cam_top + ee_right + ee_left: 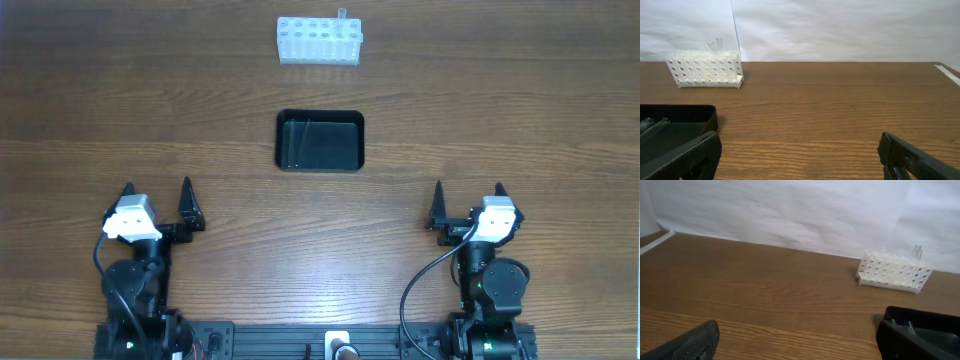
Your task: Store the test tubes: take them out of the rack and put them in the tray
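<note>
A white test tube rack [318, 42] stands at the far middle of the table, with a clear test tube [343, 14] upright at its right end. Nearer, a black tray [320, 115] holds clear tubes [303, 135] lying in it. My left gripper [158, 195] sits open near the front left, well short of the tray, nothing between its fingers. My right gripper [468, 200] sits open at the front right, also holding nothing. The left wrist view shows the rack [894, 271], the tube [916, 251] and the tray [920, 314]. The right wrist view shows the rack [704, 70], tray [680, 108] and tubes [652, 125] in it.
The brown wooden table [520, 100] spreads wide on both sides of the rack and tray. A white backdrop [840, 30] rises behind the table's far edge. The arms' base rail [320, 340] runs along the front edge.
</note>
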Robot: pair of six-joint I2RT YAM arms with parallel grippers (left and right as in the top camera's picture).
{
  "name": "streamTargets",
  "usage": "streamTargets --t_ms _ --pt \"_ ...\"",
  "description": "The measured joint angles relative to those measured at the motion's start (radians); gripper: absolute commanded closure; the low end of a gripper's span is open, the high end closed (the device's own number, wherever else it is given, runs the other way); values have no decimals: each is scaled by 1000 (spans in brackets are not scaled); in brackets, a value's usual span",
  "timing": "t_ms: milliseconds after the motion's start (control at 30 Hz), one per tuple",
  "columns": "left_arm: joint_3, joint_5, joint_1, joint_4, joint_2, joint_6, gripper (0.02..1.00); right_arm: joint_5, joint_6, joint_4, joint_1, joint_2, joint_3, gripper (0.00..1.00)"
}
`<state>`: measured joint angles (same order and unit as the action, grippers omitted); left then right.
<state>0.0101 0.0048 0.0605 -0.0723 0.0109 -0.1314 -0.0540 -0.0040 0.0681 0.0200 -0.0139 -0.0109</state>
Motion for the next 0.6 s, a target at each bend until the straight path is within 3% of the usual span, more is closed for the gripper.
streamTargets --t_ms 600 --pt "0 0 0 0 0 27 23 0 0 0 0 0 0 9"
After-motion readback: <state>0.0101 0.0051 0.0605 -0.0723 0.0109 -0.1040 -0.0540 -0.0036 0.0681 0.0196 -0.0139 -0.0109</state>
